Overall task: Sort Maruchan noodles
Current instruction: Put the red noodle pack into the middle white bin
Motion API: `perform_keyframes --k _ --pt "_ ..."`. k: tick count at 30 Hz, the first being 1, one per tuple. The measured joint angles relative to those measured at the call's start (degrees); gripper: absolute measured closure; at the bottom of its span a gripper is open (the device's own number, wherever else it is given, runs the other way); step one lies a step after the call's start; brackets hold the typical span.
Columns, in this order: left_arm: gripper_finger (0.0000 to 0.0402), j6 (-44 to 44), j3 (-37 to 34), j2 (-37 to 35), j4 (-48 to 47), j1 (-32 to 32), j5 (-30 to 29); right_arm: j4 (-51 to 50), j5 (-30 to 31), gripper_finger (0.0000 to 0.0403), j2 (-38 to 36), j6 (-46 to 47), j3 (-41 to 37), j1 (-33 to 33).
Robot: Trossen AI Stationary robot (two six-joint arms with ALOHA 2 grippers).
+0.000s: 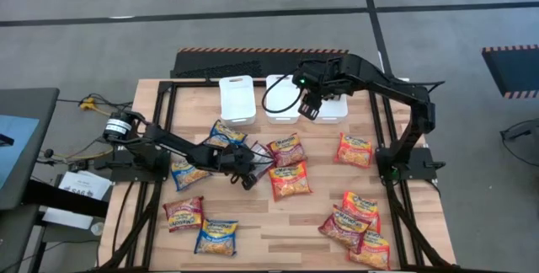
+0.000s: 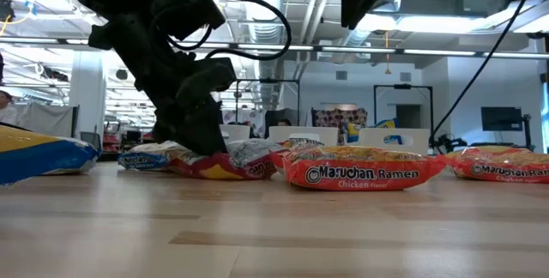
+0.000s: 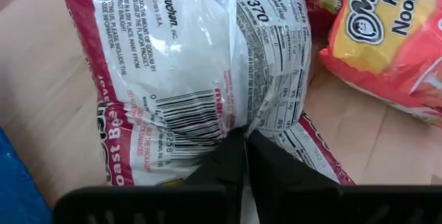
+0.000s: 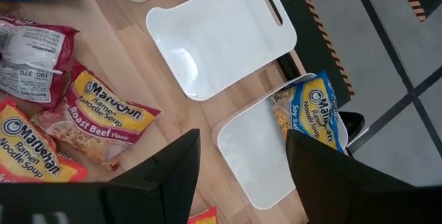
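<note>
High view: left gripper (image 1: 249,174) down at table centre, pinching the maroon packet (image 1: 255,157) that lies back-side up, just left of two face-up packets (one roast beef (image 1: 286,149), one orange (image 1: 289,180)). Right gripper (image 1: 309,106) hovering over the far bins, over the gap between middle bin (image 1: 280,97) and right bin (image 1: 335,107), likely parked at the drop zone. Remaining packets scattered: blue ones near-left, an orange and maroon cluster near-right.

Low view: left arm planted on the crumpled maroon packet; orange chicken packet (image 2: 364,172) flat beside it.

Left wrist view: fingers (image 3: 228,165) pressed together on a fold of the wrapper (white back panel, barcode and nutrition print up), gripping loose film, probably easiest purchase on a flat pack.

Right wrist view: fingers (image 4: 166,175) spread wide, nothing between. Blue packet (image 4: 314,117) already leaning in the right bin; middle bin shows empty.
</note>
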Motion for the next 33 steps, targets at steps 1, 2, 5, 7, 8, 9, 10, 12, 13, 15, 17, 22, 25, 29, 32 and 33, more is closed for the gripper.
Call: perform_keyframes --k 1,2,5,7,8,9,10,12,13,15,17,22,25,29,32,33 --pt "0.0398 0.1 0.0 0.0 0.0 0.0 0.1 0.0 0.0 0.0163 0.0 0.0 0.0 0.0" --pt "0.0399 0.3 0.0 0.0 0.1 0.0 0.4 0.0 0.0 0.0163 0.0 0.0 0.0 0.0" --pt "0.0401 1.6 -0.4 -1.4 0.9 0.3 4.8 0.0 0.0 0.0163 0.0 0.0 0.0 0.0" --pt "0.0401 1.8 -0.7 -3.6 1.3 0.4 8.3 0.0 0.0 0.0163 0.0 0.0 0.0 0.0" --pt "0.0401 1.9 -0.8 -5.1 0.5 0.6 10.1 0.0 -0.1 0.0163 0.0 0.0 0.0 0.0" --pt "0.0401 1.9 -0.9 -7.1 0.3 0.6 11.4 -0.1 -0.7 0.0163 0.0 0.0 0.0 0.0" --pt "0.0401 2.0 -1.0 -8.9 -0.9 0.9 11.6 -0.1 -1.8 0.0163 0.0 -0.3 0.0 0.0" --pt "0.0401 2.4 -0.9 -13.0 -1.4 1.8 12.0 -0.3 -4.5 0.0163 0.0 -1.5 0.0 0.0" --pt "0.0401 2.8 -0.8 -15.2 -1.9 2.3 11.8 -0.3 -5.9 0.0163 0.0 -1.9 0.0 0.0" --pt "0.0401 3.0 -0.7 -19.2 -3.9 3.3 12.0 -0.4 -8.9 0.0163 0.0 -2.5 0.0 0.1" --pt "0.0401 3.4 -0.8 -22.9 -5.8 4.2 12.5 -0.4 -12.0 0.0163 0.0 -4.1 0.0 0.4" --pt "0.0401 4.4 -0.6 -31.0 -6.9 6.9 13.1 0.9 -20.4 0.0163 0.0 -8.6 0.0 1.8" --pt "0.0401 4.4 -0.5 -34.4 -7.1 8.5 13.7 3.3 -25.2 0.0163 0.0 -11.9 0.0 3.0" --pt "0.0401 5.1 -0.5 -36.7 -9.3 10.1 13.7 6.9 -28.2 0.0163 0.4 -12.5 0.0 4.7" --pt "0.0401 6.3 -0.5 -37.2 -10.8 10.5 16.0 7.2 -28.2 0.0163 0.9 -12.7 0.0 5.8" --pt "0.0401 7.1 -0.5 -37.2 -11.3 10.5 17.0 7.8 -28.2 0.0163 1.5 -12.8 0.1 6.3"
